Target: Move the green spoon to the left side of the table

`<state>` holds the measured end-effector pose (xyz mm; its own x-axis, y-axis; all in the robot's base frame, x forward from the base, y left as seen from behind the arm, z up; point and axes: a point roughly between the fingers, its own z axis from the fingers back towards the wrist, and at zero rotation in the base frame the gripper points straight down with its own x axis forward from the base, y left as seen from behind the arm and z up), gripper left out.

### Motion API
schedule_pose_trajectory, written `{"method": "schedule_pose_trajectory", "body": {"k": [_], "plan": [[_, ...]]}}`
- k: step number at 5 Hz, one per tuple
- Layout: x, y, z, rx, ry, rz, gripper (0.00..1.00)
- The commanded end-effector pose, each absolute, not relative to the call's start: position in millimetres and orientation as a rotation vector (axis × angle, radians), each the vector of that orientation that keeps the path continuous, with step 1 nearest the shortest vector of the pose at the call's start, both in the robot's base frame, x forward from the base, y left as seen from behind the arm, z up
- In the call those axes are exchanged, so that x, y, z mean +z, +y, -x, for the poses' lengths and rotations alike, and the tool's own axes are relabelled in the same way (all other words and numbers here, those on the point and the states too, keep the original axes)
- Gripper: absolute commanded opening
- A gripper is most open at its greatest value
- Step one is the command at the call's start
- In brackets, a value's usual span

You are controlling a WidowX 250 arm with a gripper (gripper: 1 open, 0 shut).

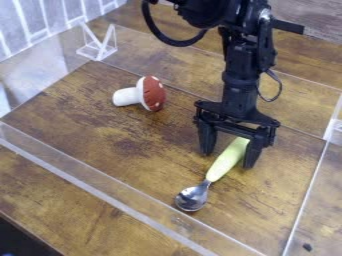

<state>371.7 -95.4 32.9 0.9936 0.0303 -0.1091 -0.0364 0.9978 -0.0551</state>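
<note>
The spoon (215,173) lies flat on the tabletop (80,190) at the near right, bowl toward the near edge and green handle pointing far. The hand (237,146) stands over the handle's far end with fingers spread on either side, not closed, probably lined up to grasp. Farther left lies a mushroom (142,94), apart from this.

1. the green spoon (214,175) lies flat on the table (94,140), right of centre, toward the near edge.
2. yellow-green handle points far-right; shiny round silver bowl lies near-left.
3. dark brown planks, clear low walls.
</note>
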Motion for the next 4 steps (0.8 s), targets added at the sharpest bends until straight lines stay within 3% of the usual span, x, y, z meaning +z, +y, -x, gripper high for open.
{"method": "schedule_pose_trajectory", "body": {"k": [1,3,4], "plan": [[51.3,-87.2,-384.4,0.062,0.054,0.075,1.0],[53.9,-92.2,-381.8,0.061,0.061,0.078,1.0],[51.7,-95.5,-382.5,0.04,0.075,0.074,0.0]]}}
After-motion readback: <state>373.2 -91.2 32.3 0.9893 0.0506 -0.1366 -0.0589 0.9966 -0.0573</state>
